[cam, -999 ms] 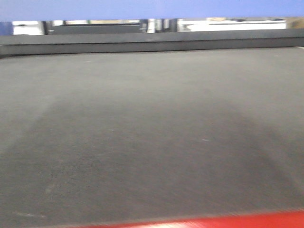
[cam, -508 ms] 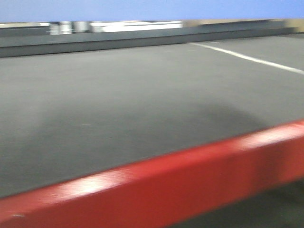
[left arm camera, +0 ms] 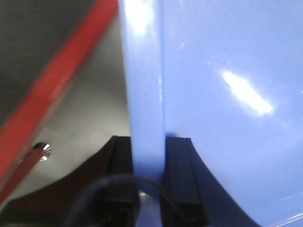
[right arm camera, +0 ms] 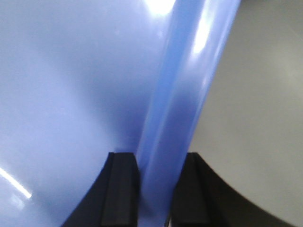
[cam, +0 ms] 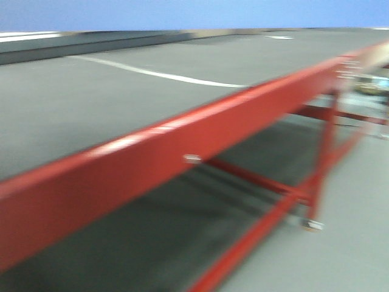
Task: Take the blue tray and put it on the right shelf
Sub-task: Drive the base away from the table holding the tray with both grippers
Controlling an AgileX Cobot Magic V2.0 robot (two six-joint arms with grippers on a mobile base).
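Both of my grippers are clamped on the blue tray (left arm camera: 227,94), one on each side. My left gripper (left arm camera: 148,144) has its black pads (left arm camera: 179,170) pressed against either face of the tray's rolled rim, which runs straight up between them, and a dark cable (left arm camera: 150,185) loops across the base of the fingers. My right gripper (right arm camera: 156,158) grips the opposite rim the same way, one pad (right arm camera: 122,189) on the inner side and the other on the outer side, with the rim slanting up to the right between them. What shows of the tray in both wrist views is smooth, glossy periwinkle plastic with white glints of light. In the front view the tray appears as a blue band (cam: 194,12) across the whole top edge, held up off the table. Below it lies the red-framed table (cam: 152,152), its dark grey top (cam: 91,103) crossed by a thin white line (cam: 158,74). The red front rail runs diagonally from lower left to upper right, with red braces and a leg (cam: 325,158) beneath it, standing on a pale grey floor (cam: 358,255). The left wrist view catches the same red rail (left arm camera: 57,80) to the left of the tray, with a shiny metal fitting (left arm camera: 41,149) just below it. The front view is motion-blurred, and I cannot make out the shapes at its far right edge.
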